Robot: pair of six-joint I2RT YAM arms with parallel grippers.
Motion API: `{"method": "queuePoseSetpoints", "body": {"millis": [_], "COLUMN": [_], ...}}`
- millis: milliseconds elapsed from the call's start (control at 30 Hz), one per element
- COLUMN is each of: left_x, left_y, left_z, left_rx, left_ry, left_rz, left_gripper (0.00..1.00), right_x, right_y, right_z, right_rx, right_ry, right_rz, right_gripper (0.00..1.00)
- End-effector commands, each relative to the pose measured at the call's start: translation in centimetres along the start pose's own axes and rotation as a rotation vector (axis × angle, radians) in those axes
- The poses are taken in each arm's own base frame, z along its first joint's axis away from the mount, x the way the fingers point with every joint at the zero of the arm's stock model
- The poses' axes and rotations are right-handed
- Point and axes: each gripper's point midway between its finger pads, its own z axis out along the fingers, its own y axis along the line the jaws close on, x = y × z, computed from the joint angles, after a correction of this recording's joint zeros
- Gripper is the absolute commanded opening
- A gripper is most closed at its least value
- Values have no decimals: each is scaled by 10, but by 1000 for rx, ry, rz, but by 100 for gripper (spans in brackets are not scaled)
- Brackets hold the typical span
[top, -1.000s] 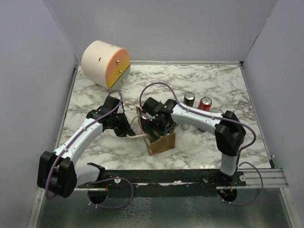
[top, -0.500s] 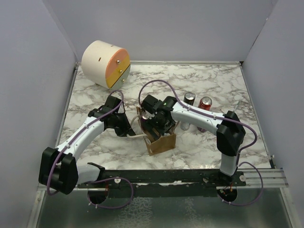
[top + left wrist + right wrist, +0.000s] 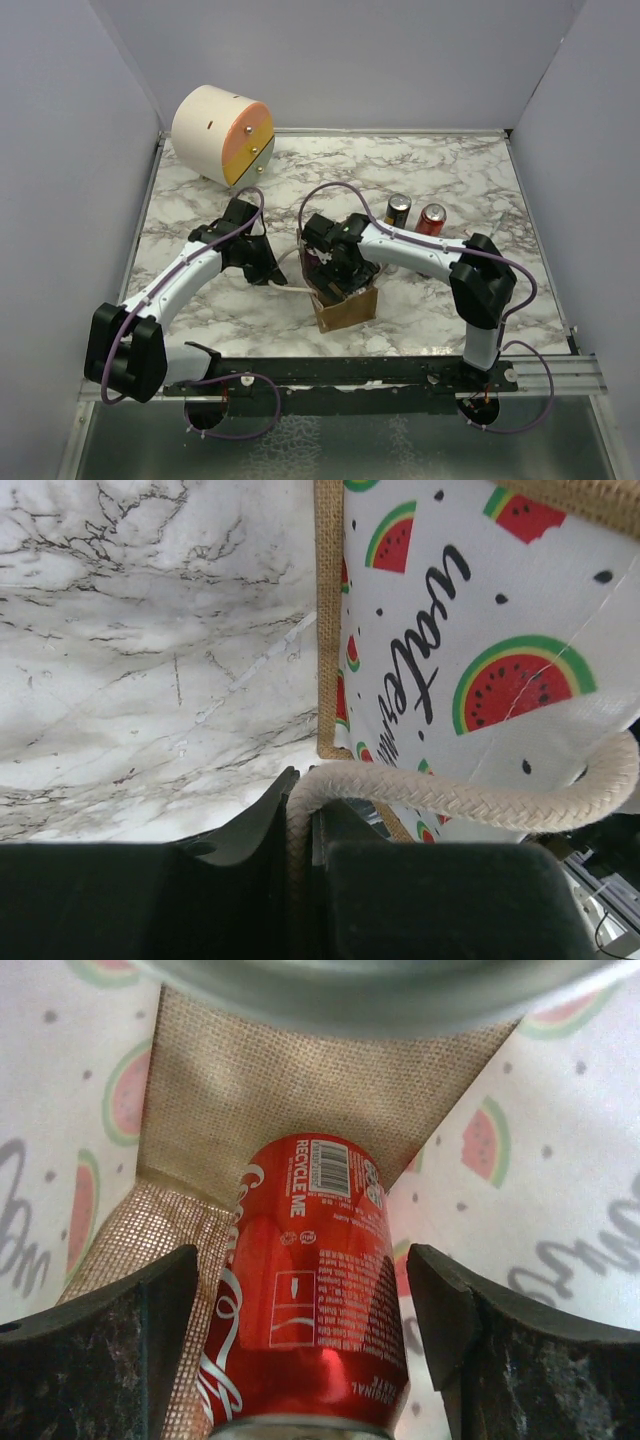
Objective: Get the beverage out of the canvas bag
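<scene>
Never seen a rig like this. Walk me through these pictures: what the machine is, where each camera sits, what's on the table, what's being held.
Two robot arms are bolted at the table's near edge. The overhead view looks down from above and behind them. The other two views come from a camera on each wrist. On the marble table are a canvas bag, a cream-and-orange drum in the far left corner, and two loose cans standing beyond the bag: a dark can and a red can. The left hand is clamped on the bag's white rope handle. The right hand is inside the bag, its fingers either side of a red soda can. They do not press it yet.
</scene>
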Motion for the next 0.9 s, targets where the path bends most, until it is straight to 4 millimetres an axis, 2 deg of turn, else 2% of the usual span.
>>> {"method": "queuePoseSetpoints", "body": {"millis": [0, 233, 400, 500, 867], "left_x": [-9, -11, -12, -11, -13], "left_y": [-8, -9, -11, -11, -15], "left_z": [-6, -7, -7, -7, -9], "left_rx": [11, 6, 11, 15, 27], "left_ry": [-19, -16, -12, -6, -13], "left_rz": [41, 57, 65, 66, 74], "left_gripper": [0, 0, 0, 0, 0], "right_x": [14, -8, -24, -34, -60], "right_y": [4, 13, 17, 19, 21], "right_z": [4, -23, -43, -50, -53], "right_rx": [2, -34, -47, -51, -31], "right_ry": [51, -13, -73, -115, -136], "right_rz": [2, 2, 21, 28, 32], "right_gripper": [80, 52, 38, 35, 23]}}
